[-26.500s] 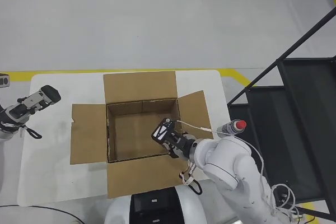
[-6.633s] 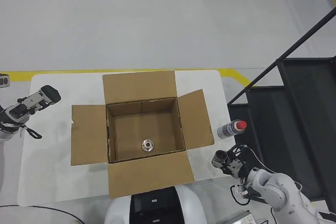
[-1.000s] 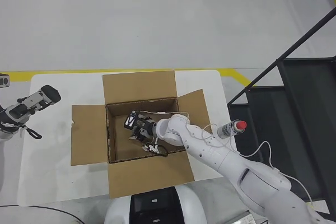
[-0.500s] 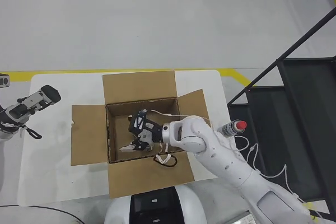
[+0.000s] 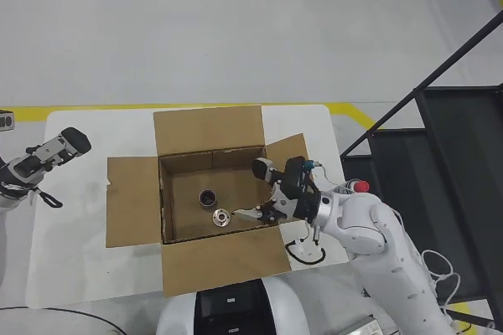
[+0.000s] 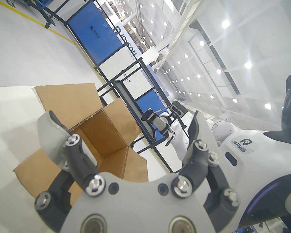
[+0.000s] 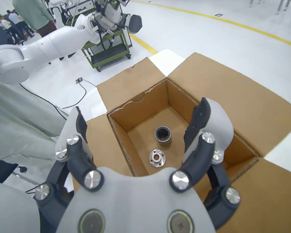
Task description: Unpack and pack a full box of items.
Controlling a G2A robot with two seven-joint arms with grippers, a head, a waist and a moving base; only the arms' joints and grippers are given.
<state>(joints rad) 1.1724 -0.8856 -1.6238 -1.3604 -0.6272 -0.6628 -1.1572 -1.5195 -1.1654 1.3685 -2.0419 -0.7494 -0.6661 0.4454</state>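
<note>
Two parts lay on the box (image 5: 210,130) floor in the top view: sleeve (image 5: 207,198), with the flange (image 5: 221,218) just beside it. Right gripper (image 5: 253,193) hung wide and empty over the right wall; I'd lift clear of that flap before swinging (my guess). Right wrist view showed the sleeve upright, bore up. Left wrist view: left gripper (image 6: 121,120) wide, empty, well off the box.

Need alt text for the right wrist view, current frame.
The right tool hangs open above an open cardboard box whose floor holds a dark upright sleeve and, just beside it, a small flanged metal disc. The box flaps are folded outward over a white table.
</note>
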